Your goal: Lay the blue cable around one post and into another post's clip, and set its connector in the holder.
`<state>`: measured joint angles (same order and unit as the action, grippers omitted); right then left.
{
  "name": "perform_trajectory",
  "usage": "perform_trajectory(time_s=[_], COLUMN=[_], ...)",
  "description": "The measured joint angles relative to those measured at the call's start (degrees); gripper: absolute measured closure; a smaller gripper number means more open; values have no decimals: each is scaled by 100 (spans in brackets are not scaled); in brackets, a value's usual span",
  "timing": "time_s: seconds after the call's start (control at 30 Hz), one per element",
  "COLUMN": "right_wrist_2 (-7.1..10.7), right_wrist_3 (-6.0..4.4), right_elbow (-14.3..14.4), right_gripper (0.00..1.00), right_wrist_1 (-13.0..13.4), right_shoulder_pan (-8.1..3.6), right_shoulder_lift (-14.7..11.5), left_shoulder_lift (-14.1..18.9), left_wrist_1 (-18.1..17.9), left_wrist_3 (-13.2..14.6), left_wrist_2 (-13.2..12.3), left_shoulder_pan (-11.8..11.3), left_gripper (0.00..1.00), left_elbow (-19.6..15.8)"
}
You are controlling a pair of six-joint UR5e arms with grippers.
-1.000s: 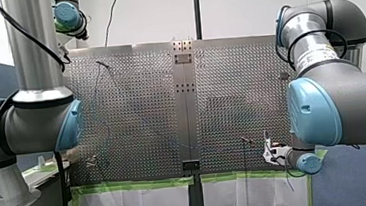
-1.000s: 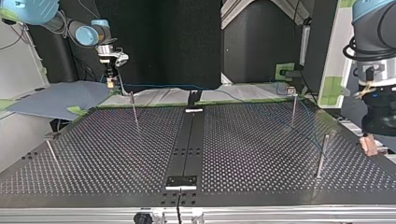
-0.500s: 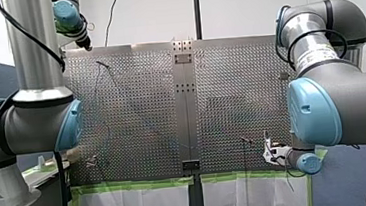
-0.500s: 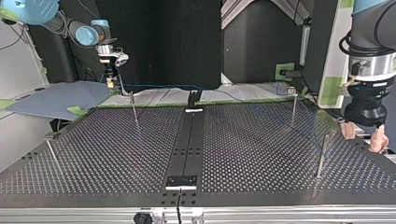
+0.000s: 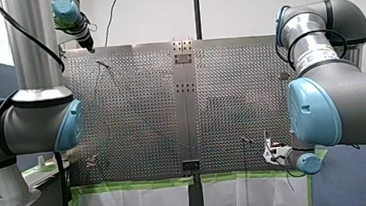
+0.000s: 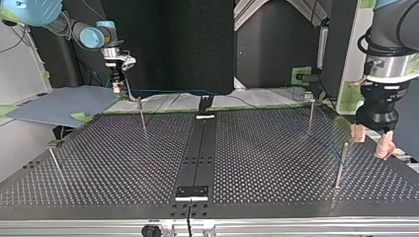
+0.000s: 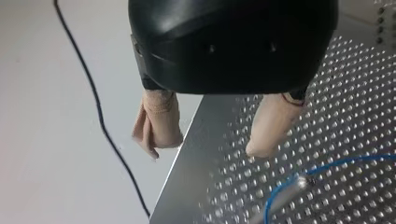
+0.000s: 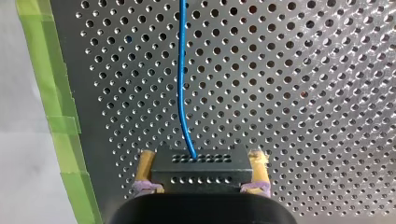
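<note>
Grey arms (image 5: 353, 90), blue joint caps (image 5: 312, 111); beige fingers (image 7: 159, 121) on my left gripper (image 7: 203, 149).

Front cam: high, off one worktop (image 5: 136, 112) edge. Top cam: low, opposite edge, facing back; both share worktop. Wrist cams: close above it, left seemingly at edge.

I work in a robotics lab: my left arm (image 5: 37, 121) and my right arm (image 5: 341, 104) flank a perforated metal table (image 6: 123, 163) studded with thin posts (image 6: 143, 117), green tape (image 5: 128, 186) along its edge, a bare white wall (image 5: 242, 2) behind.
</note>
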<state>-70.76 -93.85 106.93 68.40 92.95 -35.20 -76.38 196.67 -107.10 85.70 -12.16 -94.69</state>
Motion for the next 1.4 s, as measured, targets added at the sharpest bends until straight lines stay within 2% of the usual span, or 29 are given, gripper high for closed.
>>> perform_trajectory(time_s=[0.2, 1.4], right_wrist_2=[-12, -34], right_wrist_3=[3, 4], right_elbow=[0, 0], right_gripper=[100, 100], right_wrist_1=[-9, 10], right_shoulder_pan=[0, 0], right_shoulder_lift=[1, 1], left_shoulder_lift=[-52, -82], left_wrist_1=[-9, 20], left_wrist_3=[339, 2370], left_wrist_2=[-106, -98], left_shoulder_pan=[21, 128], left_gripper=[0, 0], left_elbow=[94, 90])
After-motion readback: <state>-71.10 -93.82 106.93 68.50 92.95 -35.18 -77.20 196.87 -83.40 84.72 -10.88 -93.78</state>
